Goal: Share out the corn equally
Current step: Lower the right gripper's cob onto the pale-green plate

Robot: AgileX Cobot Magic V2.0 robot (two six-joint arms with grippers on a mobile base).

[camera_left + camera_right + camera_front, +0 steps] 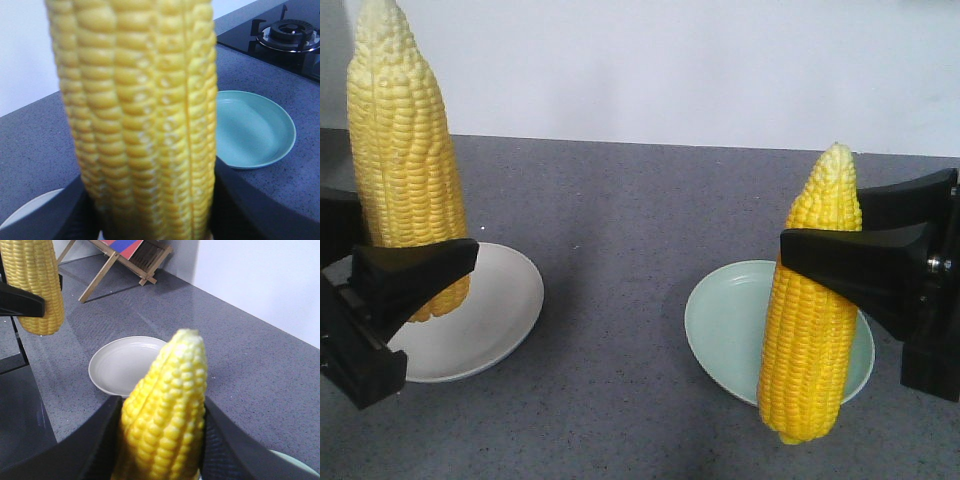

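Our left hand (415, 265) gripped one bright yellow corn cob (405, 150) upright above the white round plate (490, 310). Our right hand (840, 265) clasped another yellow cob (812, 330) over the pale green plate (725, 320) on the grey table (620, 220).

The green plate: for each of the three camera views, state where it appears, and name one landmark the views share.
Front view: green plate lower right, behind the right gripper's corn.
Left wrist view: right of centre, empty, beside the close-up cob.
Right wrist view: only a sliver at the bottom right corner.
Shared landmark: the white plate.

Two gripped cobs (405, 150) over plates (490, 320)
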